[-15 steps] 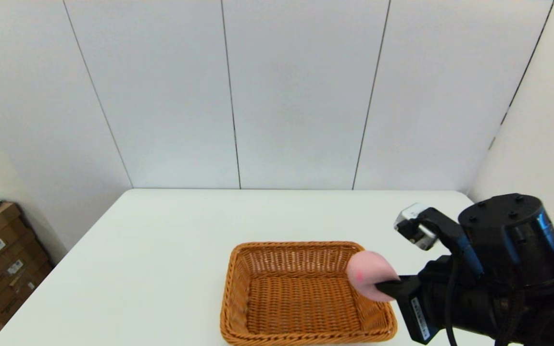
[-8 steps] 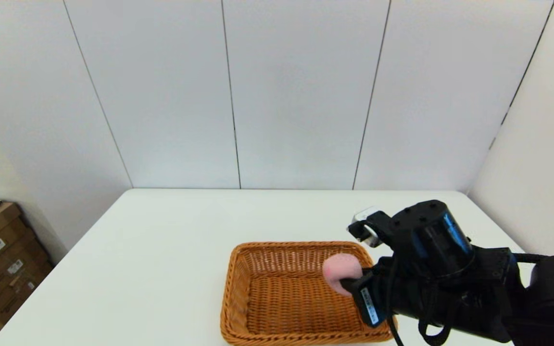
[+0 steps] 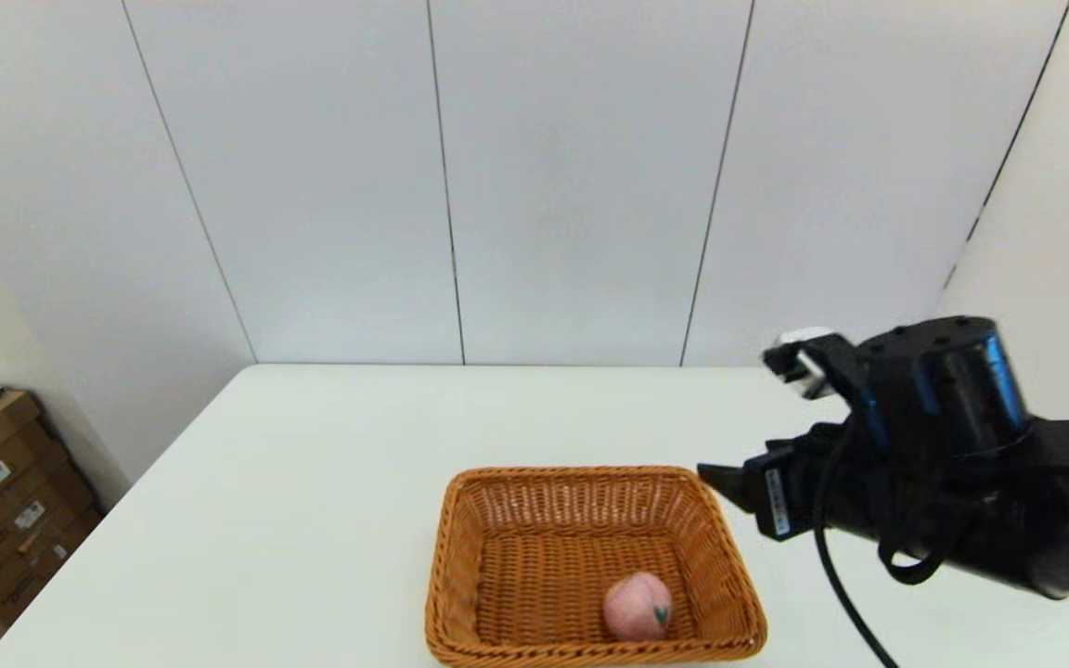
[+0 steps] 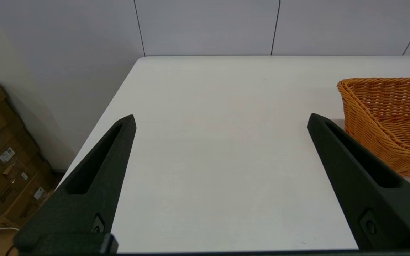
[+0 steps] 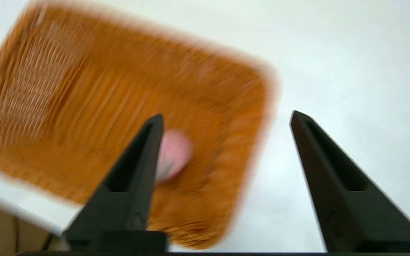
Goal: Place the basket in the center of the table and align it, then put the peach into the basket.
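The peach (image 3: 637, 607) lies on the woven floor of the wicker basket (image 3: 460, 566), toward its near right corner, pink with a small green leaf mark facing the near side, and nothing of mine touches it. The basket sits on the white table (image 3: 312, 482), near its front edge and about midway between left and right. My right gripper (image 5: 226, 119) hangs in the air above the table just past the basket's far right corner, my forearm reaching in from the right and lying nearly level, fingers pointing left. In my right wrist view those two fingers stand wide apart with nothing between them; the basket below is smeared by motion, and the peach (image 5: 173, 153) shows as a pink blur partly behind one finger. The head view shows both fingertips too, with the gap between them. My left gripper (image 4: 221, 119) is out of the head view; its own camera shows its fingers spread wide over bare table left of the basket (image 4: 386, 117), holding nothing.
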Robot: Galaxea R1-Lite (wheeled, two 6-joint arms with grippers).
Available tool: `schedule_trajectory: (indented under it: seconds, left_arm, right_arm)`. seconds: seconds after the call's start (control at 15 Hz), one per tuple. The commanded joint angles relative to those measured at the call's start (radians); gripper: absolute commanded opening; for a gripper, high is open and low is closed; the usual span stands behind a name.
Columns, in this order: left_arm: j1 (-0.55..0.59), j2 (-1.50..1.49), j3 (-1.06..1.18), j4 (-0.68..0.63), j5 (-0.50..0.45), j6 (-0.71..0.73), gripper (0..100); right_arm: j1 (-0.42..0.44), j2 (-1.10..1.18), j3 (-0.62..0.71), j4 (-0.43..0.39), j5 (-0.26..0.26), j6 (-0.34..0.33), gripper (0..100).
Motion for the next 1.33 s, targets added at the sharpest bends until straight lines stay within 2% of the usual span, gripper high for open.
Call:
schedule_trajectory:
  seconds: [0.07, 0.13, 0.27, 0.33, 0.4, 0.47, 0.6, 0.8, 1.0, 1.27, 1.33]
  left_arm:
    - [0.0, -0.002, 0.0, 0.0, 0.0, -0.002, 100]
    - [0.0, -0.002, 0.0, -0.001, 0.0, -0.004, 100]
    - [0.0, -0.002, 0.0, -0.001, 0.0, -0.005, 100]
    - [0.0, -0.002, 0.0, -0.001, 0.0, -0.005, 100]
    - [0.0, -0.002, 0.0, -0.001, -0.001, -0.002, 100]
    - [0.0, 0.0, 0.0, -0.001, -0.001, -0.001, 100]
    - [0.0, 0.0, 0.0, 0.0, -0.001, -0.002, 100]
    - [0.0, -0.002, 0.0, 0.0, -0.001, -0.001, 100]
    - [0.0, -0.002, 0.0, 0.0, 0.0, -0.002, 100]
    - [0.0, -0.002, 0.0, 0.0, -0.001, 0.001, 100]
    - [0.0, -0.002, 0.0, 0.0, 0.0, -0.001, 100]
  right_arm:
    - [-0.196, -0.335, 0.05, 0.053, -0.078, -0.077, 100]
    - [-0.216, -0.435, 0.09, 0.109, -0.079, -0.14, 100]
    - [-0.243, -0.622, 0.162, 0.212, -0.079, -0.309, 100]
    - [-0.257, -0.716, 0.2, 0.231, -0.071, -0.367, 100]
    - [-0.332, -0.806, 0.251, 0.237, -0.07, -0.419, 100]
    - [-0.389, -0.861, 0.281, 0.238, -0.07, -0.431, 100]
    - [-0.464, -1.001, 0.344, 0.255, -0.07, -0.43, 100]
    - [-0.522, -1.217, 0.409, 0.355, -0.064, -0.398, 100]
    - [-0.556, -1.346, 0.45, 0.352, -0.064, -0.299, 100]
    - [-0.582, -1.473, 0.528, 0.338, -0.059, -0.203, 100]
    - [-0.581, -1.516, 0.564, 0.338, -0.033, -0.204, 100]
